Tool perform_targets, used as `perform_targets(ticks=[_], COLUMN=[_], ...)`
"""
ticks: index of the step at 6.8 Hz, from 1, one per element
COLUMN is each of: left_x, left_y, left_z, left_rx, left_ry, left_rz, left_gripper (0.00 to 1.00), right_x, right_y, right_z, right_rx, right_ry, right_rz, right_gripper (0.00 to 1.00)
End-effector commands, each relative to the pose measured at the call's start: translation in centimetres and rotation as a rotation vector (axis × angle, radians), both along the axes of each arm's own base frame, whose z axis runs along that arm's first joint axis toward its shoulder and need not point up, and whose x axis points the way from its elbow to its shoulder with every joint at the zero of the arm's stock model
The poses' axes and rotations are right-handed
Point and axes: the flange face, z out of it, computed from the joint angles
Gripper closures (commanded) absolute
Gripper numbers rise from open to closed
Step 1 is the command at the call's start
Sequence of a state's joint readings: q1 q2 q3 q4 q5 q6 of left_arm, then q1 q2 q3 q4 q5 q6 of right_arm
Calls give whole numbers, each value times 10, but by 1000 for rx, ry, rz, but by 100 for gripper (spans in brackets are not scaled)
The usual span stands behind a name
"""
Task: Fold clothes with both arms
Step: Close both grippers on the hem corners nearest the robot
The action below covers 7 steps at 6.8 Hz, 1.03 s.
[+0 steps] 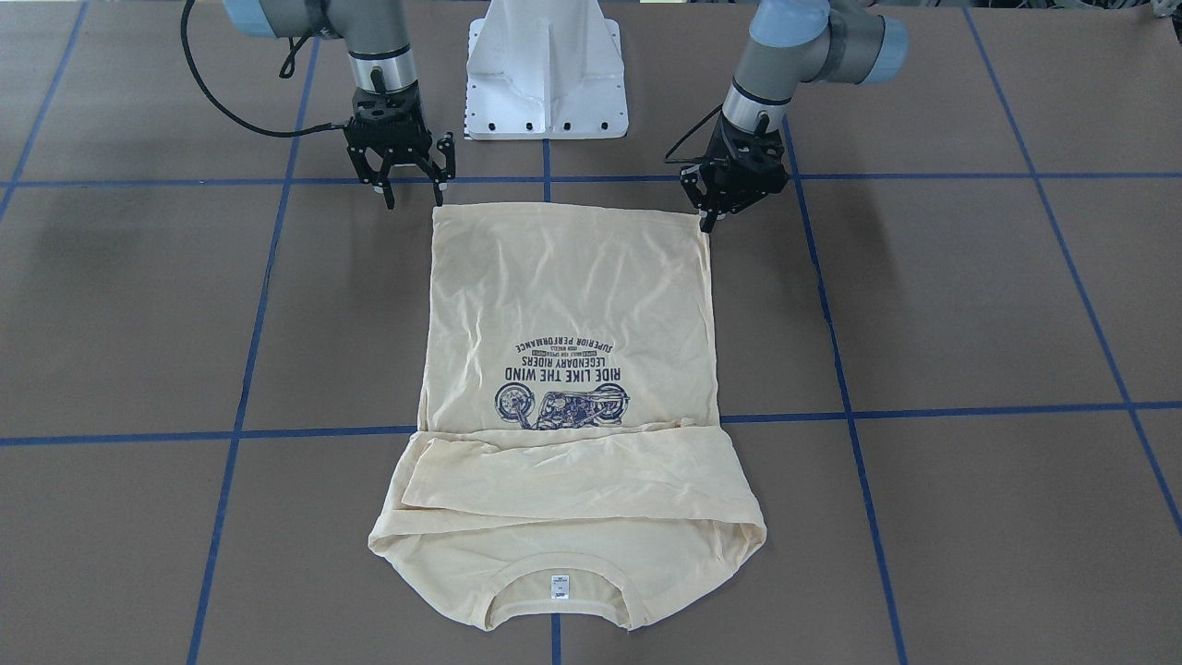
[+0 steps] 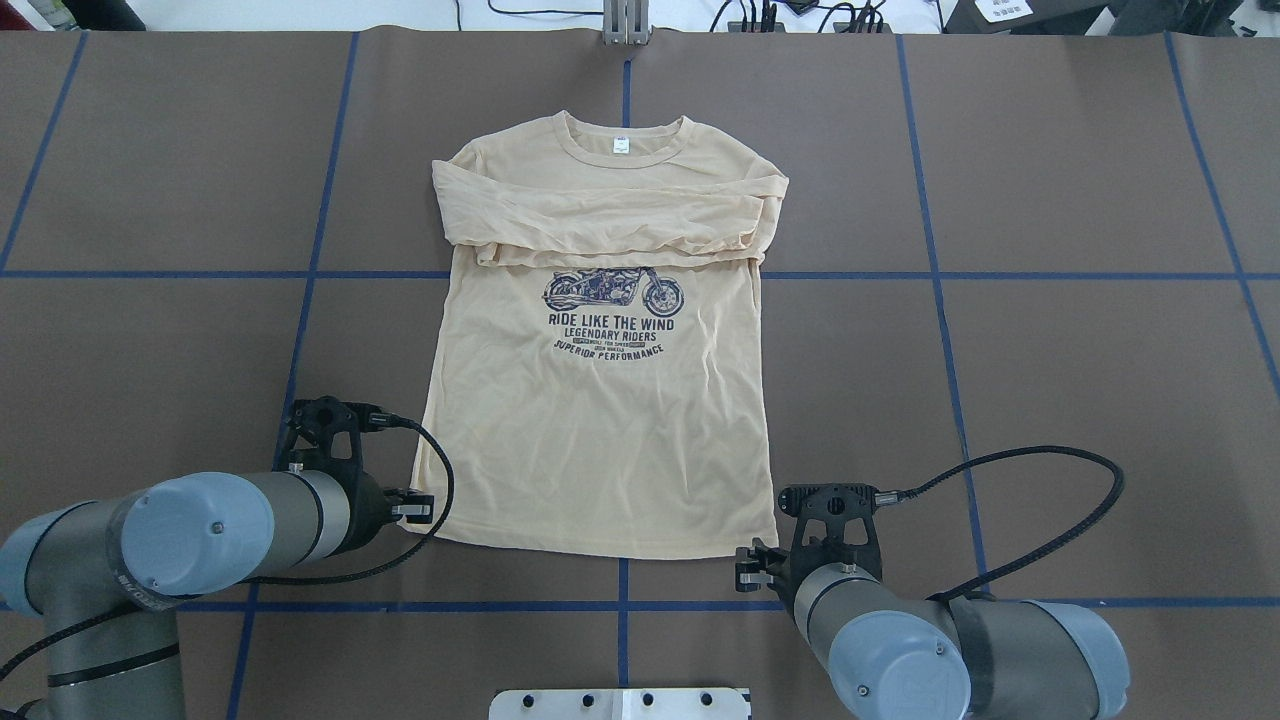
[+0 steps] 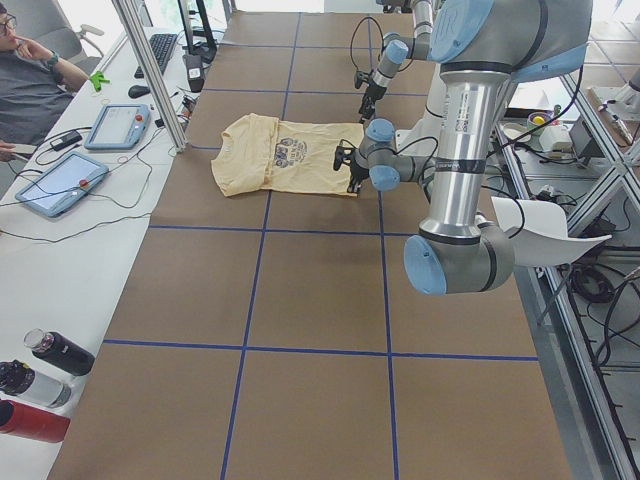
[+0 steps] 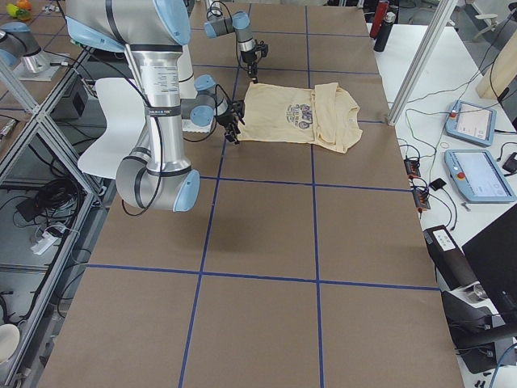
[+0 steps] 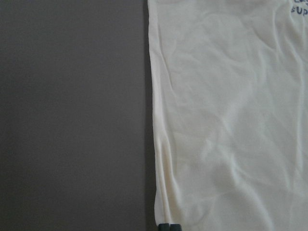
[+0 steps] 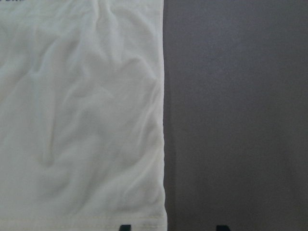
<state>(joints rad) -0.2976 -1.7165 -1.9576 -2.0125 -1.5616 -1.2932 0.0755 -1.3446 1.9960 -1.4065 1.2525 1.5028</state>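
The left pincer [image 1: 707, 220] is closed at one hem corner of the pale cream-yellow long-sleeved printed T-shirt [image 1: 572, 277], seemingly pinching it. The shirt lies flat, print up, on the brown blue-taped tabletop [image 1: 970, 305], sleeves [image 1: 572, 476] folded across the chest; the body fold looks left to do. The right pincer [image 1: 414, 197] gapes empty over the other corner. The white pedestal base [image 1: 545, 74] stands near the hem.

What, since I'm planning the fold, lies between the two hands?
The shirt's bottom hem runs from the right hand to the left hand; the front-facing view shows it.
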Motion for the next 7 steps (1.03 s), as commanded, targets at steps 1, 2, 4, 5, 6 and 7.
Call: perform_targets(ticks=[1, 2, 4, 5, 6, 7], left_x=[0, 0, -1, -1, -1, -1], left_y=[0, 0, 0, 0, 0, 0], left_z=[-1, -1, -2, -2, -2, -2], left_rx=[0, 0, 1, 1, 1, 1], left_ry=[1, 1, 4, 4, 4, 4], left_rz=[0, 0, 0, 0, 0, 0], left_gripper=[100, 100, 100, 100, 100, 100], right_x=[-6, -5, -4, -3, -4, -6], right_y=[2, 1, -6, -7, -11, -14], right_z=[4, 2, 2, 1, -6, -11], right_rx=[0, 1, 1, 1, 2, 3], right_ry=[10, 6, 6, 5, -8, -16], right_rz=[3, 5, 15, 18, 24, 28], right_gripper=[46, 55, 60, 62, 62, 61])
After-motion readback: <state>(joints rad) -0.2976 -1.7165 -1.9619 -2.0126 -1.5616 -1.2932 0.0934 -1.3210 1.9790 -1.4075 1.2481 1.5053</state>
